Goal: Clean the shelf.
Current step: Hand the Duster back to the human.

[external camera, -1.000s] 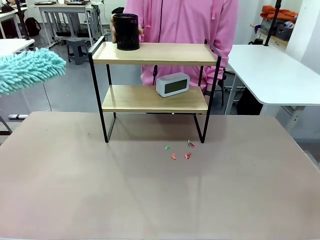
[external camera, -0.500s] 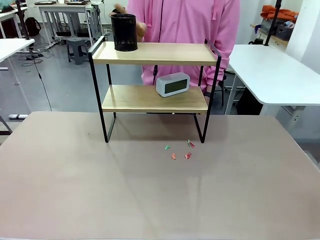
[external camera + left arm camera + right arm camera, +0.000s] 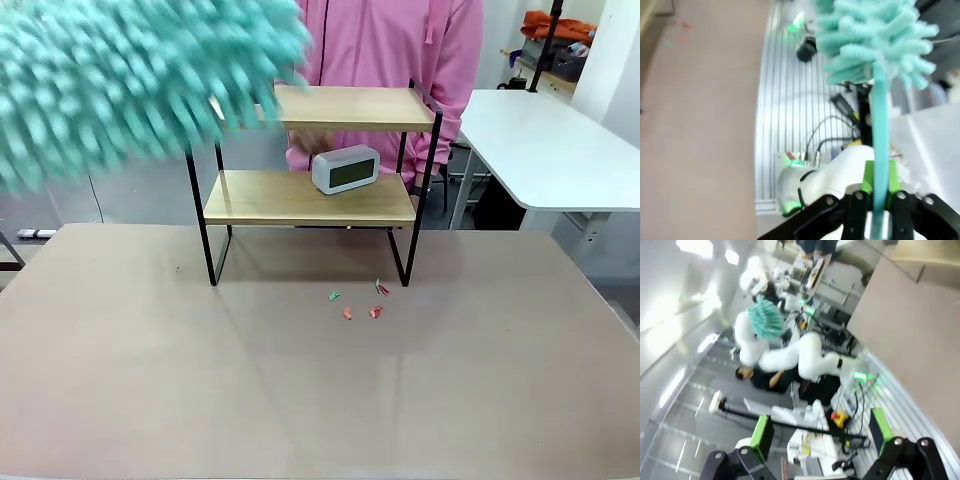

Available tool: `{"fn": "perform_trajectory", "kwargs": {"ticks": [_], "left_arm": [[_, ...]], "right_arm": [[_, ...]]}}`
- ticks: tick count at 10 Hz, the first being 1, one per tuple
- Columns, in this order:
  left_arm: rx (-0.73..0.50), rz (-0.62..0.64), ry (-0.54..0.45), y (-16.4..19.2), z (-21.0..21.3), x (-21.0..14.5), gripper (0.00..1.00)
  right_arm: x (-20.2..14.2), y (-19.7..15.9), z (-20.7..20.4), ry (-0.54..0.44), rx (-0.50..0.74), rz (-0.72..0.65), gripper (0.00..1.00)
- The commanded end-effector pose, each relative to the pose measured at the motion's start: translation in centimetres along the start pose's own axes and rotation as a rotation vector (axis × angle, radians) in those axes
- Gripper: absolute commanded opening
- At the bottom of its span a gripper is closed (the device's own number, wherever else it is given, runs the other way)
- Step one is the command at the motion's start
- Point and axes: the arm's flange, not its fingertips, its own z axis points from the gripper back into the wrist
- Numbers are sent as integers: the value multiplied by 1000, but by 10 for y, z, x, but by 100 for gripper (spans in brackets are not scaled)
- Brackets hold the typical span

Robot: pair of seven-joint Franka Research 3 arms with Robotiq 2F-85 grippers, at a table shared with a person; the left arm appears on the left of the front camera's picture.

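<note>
Left hand (image 3: 879,200): green pads clamped on the teal handle of a fluffy duster (image 3: 870,37) — its blurred head covers the shelf's upper left corner in the front view. Right hand (image 3: 821,432): fingers spread wide, holding nothing. The shelf (image 3: 345,108) stands on the worktop (image 3: 300,390), a grey clock (image 3: 345,168) on its lower board — coloured scraps (image 3: 358,302) just before it.

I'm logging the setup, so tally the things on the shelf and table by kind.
Duster: 1, in the left pincer
Shelf: 1
Clock: 1
Black cup: 1
Small coloured scraps on the table: 4
Total: 8
</note>
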Motion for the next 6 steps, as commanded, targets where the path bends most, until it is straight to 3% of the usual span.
{"fn": "perform_trajectory", "kwargs": {"ticks": [1, 2, 3, 4, 6], "left_arm": [[34, 120, 56, 19, 25, 7, 13], [0, 0, 0, 0, 0, 0, 13], [0, 0, 0, 0, 0, 0, 13], [-13, 48, 68, 23, -5, 24, 13], [-125, -54, 230, 42, -24, 65, 13]], "right_arm": [[-33, -3, 0, 70, -119, 96, 100], [0, 0, 0, 0, 0, 0, 100], [0, 0, 0, 0, 0, 0, 100], [-17, 0, -11, 65, -34, 17, 100], [27, -13, -46, 97, 2, 99, 100]]}}
